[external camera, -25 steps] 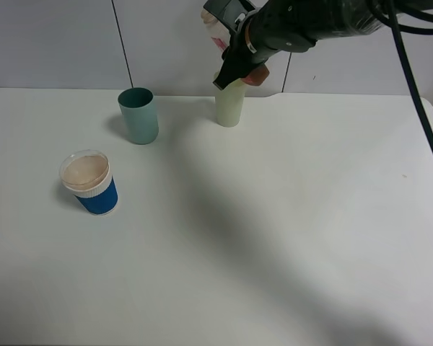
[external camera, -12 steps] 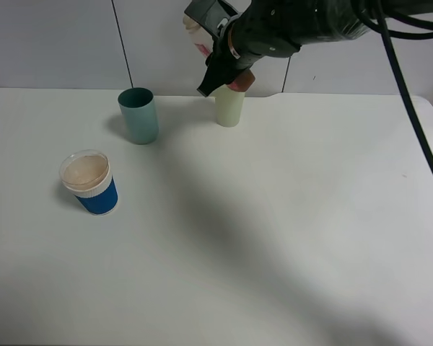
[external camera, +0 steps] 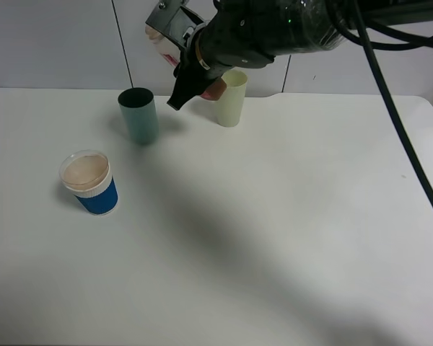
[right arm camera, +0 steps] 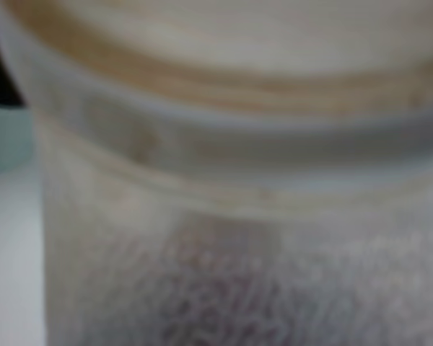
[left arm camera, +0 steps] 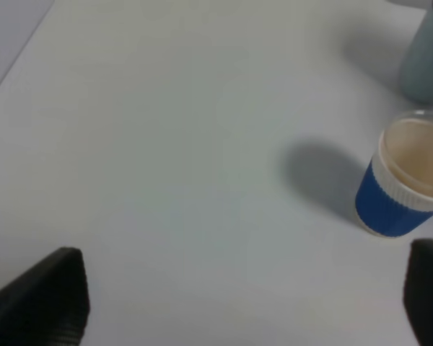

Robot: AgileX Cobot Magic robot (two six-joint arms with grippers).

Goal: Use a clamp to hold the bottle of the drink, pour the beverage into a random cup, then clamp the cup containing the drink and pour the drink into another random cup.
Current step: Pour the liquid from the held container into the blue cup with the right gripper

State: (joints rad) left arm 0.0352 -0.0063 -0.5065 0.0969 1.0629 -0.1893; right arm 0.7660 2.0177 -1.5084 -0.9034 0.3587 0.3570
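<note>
The teal cup (external camera: 138, 115) stands upright on the white table (external camera: 289, 231), low beside my right jaws and apart from them. The pale green cup (external camera: 231, 99) stands upright on their other side, near the table's far edge. Behind both cups runs a pale grey wall (external camera: 50, 43) of panels with dark seams. Well beyond my left jaws, off to one side, the teal cup stands on bare table. A blurred teal patch (right arm camera: 6, 137) close by my right jaws may be that same cup.
</note>
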